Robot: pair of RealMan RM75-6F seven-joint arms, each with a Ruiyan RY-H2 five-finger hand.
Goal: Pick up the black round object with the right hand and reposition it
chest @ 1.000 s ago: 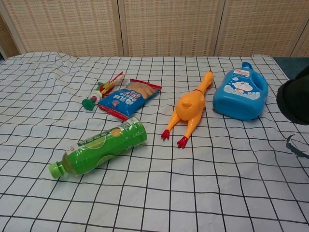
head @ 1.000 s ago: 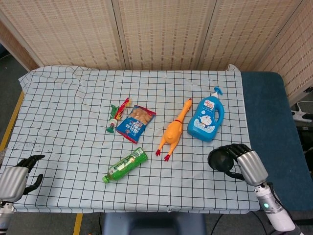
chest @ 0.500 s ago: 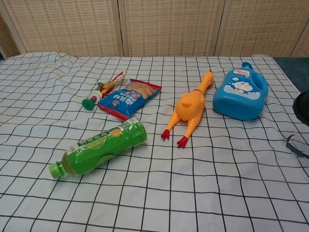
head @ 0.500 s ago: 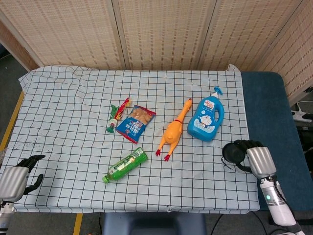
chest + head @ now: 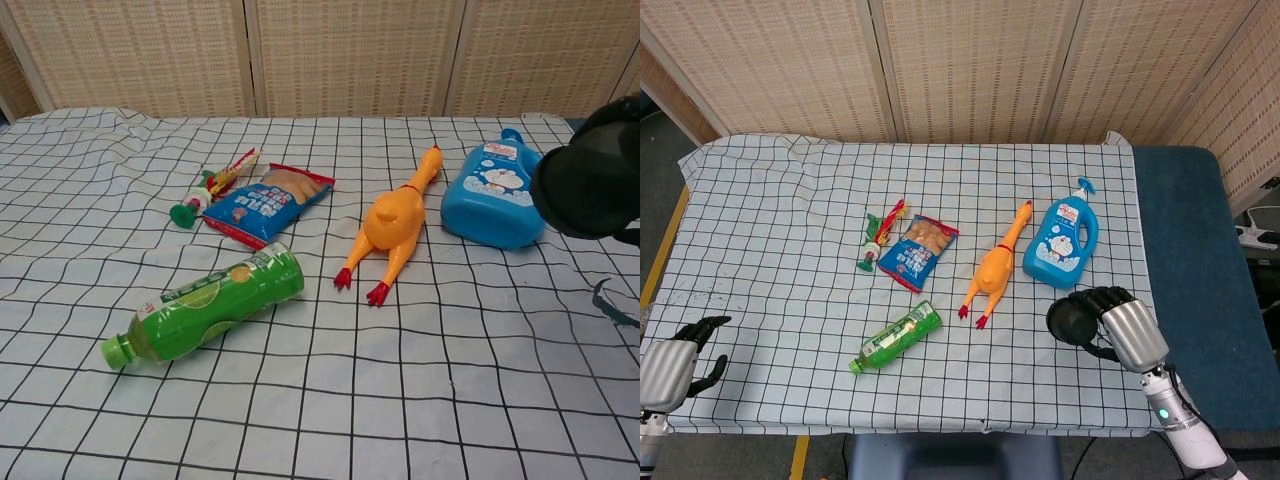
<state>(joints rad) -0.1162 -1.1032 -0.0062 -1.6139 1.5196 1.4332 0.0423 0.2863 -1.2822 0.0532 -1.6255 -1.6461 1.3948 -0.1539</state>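
- The right hand (image 5: 1127, 333) holds the black round object (image 5: 1072, 320) with its fingers curled over the rim, near the right edge of the tabletop, just in front of the blue bottle (image 5: 1063, 243).
- In the chest view the object looms large and dark at the right edge of the picture, partly covering the bottle, which suggests it is lifted clear of the cloth and not resting on it; I cannot confirm the gap from the head view.
- The grip over the rim looks chosen so the flat round body hangs free on the inner side, ready to be set down somewhere new; the carrying step seems under way and the placing is not yet done.
- The left hand (image 5: 672, 362) rests at the front left corner, fingers loosely apart and holding nothing, well away from the work.
- Lying near the middle of the tabletop are a rubber chicken (image 5: 993, 270), a green bottle (image 5: 896, 338) on its side, a snack packet (image 5: 917, 250) and a small red and green toy (image 5: 879, 235) just beside it.
- A white checked cloth (image 5: 770, 220) covers the tabletop, rumpled toward the back left; a strip of blue surface (image 5: 1195, 260) shows along the right edge.
- Woven folding screens (image 5: 970, 60) stand behind the table.
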